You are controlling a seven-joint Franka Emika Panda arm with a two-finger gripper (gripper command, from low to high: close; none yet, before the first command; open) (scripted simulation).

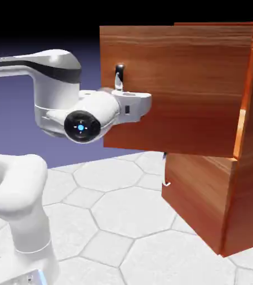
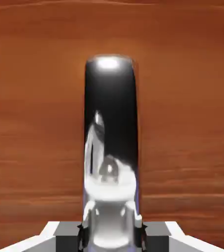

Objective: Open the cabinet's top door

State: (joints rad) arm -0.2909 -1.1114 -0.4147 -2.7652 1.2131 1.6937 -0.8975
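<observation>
Two grey fingertips [image 2: 84,235] sit at the bottom of the hand view, clenched tight on the silver handle [image 2: 111,147], which fills the middle of that view and rises between them as a glossy bar. Behind it the reddish-brown wood of the top door [image 2: 182,98] spans nearly the whole picture. In the exterior view the gripper [image 1: 123,94] meets the handle [image 1: 119,76] near the door's free edge, with the white arm [image 1: 45,83] reaching in from the exterior view's left. The top door [image 1: 173,89] stands swung well out from the cabinet [image 1: 251,167], its hinge side at the body, while the shorter lower panel [image 1: 198,189] stays flush below. Judging by this, the pull is under way and the door is largely open; the next move calls for following the door's arc without twisting the grip, then letting go.
</observation>
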